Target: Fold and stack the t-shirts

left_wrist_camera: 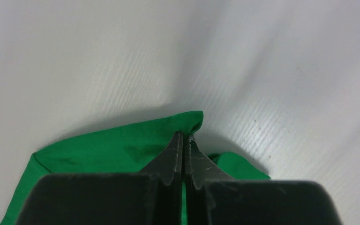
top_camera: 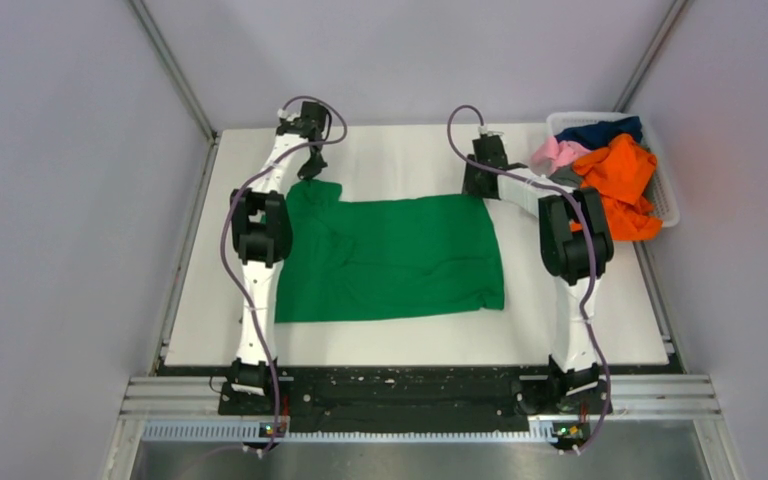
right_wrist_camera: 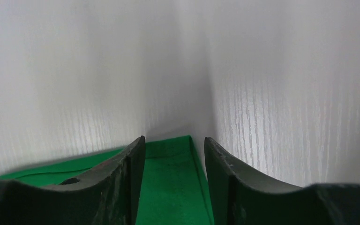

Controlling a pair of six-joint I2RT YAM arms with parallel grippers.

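A bright green t-shirt (top_camera: 390, 260) lies spread on the white table (top_camera: 560, 300), its far left part rumpled. My left gripper (top_camera: 310, 170) is at the shirt's far left corner. In the left wrist view the left gripper (left_wrist_camera: 186, 136) is shut, pinching the green cloth (left_wrist_camera: 112, 150) at its edge. My right gripper (top_camera: 478, 185) is at the far right corner. In the right wrist view the right gripper (right_wrist_camera: 174, 140) has its jaws apart, and the shirt corner (right_wrist_camera: 168, 178) lies flat between them, not pinched. Orange (top_camera: 620, 180), pink (top_camera: 557, 152), navy (top_camera: 600, 130) and grey (top_camera: 565, 175) t-shirts are heaped in the basket.
The white plastic basket (top_camera: 667, 195) stands at the far right corner of the table, just right of the right arm. Grey walls close in the table at the back and both sides. The arm bases sit on a black rail at the near edge.
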